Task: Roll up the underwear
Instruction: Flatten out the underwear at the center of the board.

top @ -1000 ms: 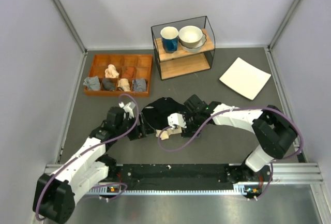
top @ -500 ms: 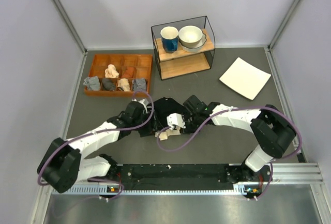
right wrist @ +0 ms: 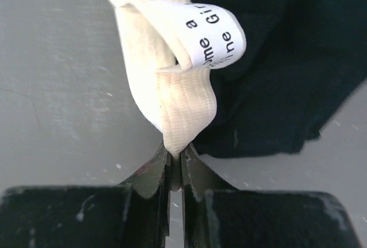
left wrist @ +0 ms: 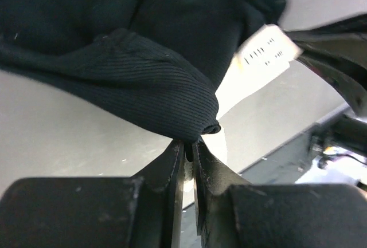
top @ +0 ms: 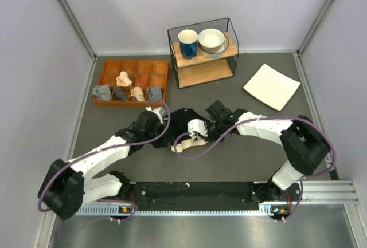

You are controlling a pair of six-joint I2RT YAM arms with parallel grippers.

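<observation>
Underwear [top: 179, 121]: bunched on the grey table [top: 258, 150], centre of the top view, below the wooden tray [top: 135, 62].
Left gripper [left wrist: 189, 144]: pressed together on a fold of the black fabric at the garment's left edge.
Right gripper [right wrist: 175, 155]: pinching the cream waistband [right wrist: 172, 105] on the garment's lower right.
Key relation: the two pinches are close together by the waistband; the garment extends beyond them both.
Materials: the black part is fine ribbed knit, soft and slumping; the waistband is a flat woven strip, folded over, with a white printed label [right wrist: 215, 42] looped beside it.
Judgement: the cloth looks crumpled and likely needs spreading flat before rolling.
</observation>
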